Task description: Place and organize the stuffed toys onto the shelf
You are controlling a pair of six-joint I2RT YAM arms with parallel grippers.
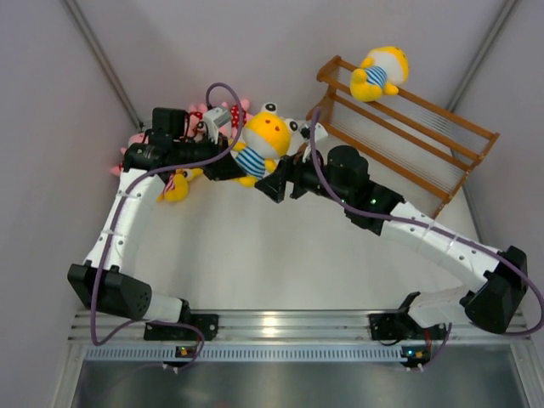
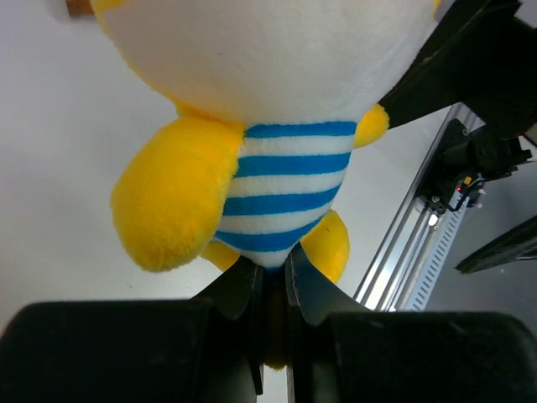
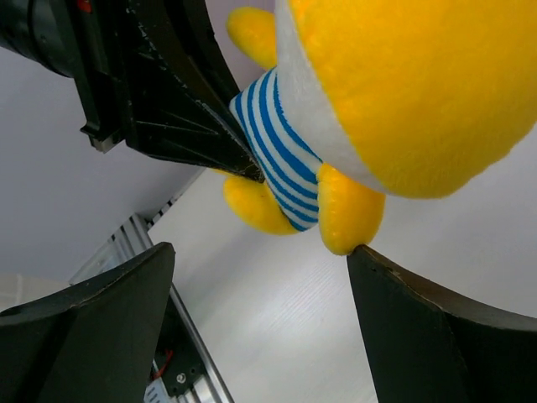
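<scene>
Left gripper (image 2: 273,270) has its two black fingers pinched almost together on the lower edge of a yellow stuffed toy (image 2: 284,189) in a blue-and-white striped shirt, gripping it at the hem between the legs. From above, that toy (image 1: 263,140) is held off the white table (image 1: 255,255), just beside the left end of the shelf (image 1: 442,110), with its round yellow head uppermost. Right gripper (image 3: 256,252) sits under the same toy (image 3: 403,84) with its jaws spread wide, one dark finger on each side and nothing clamped between them; a yellow arm lies right at one fingertip, though contact cannot be judged. The brown wooden shelf stands at the far right of the table, a stepped rack of thin rails. A second yellow toy (image 1: 379,72) in a striped shirt sits on the shelf's highest rail, near its left end. Further left of the shelf, behind the left arm, lies a heap of pink toys (image 1: 204,115) in red dotted outfits, and another yellow toy (image 1: 176,187) lies partly hidden under that arm.
</scene>
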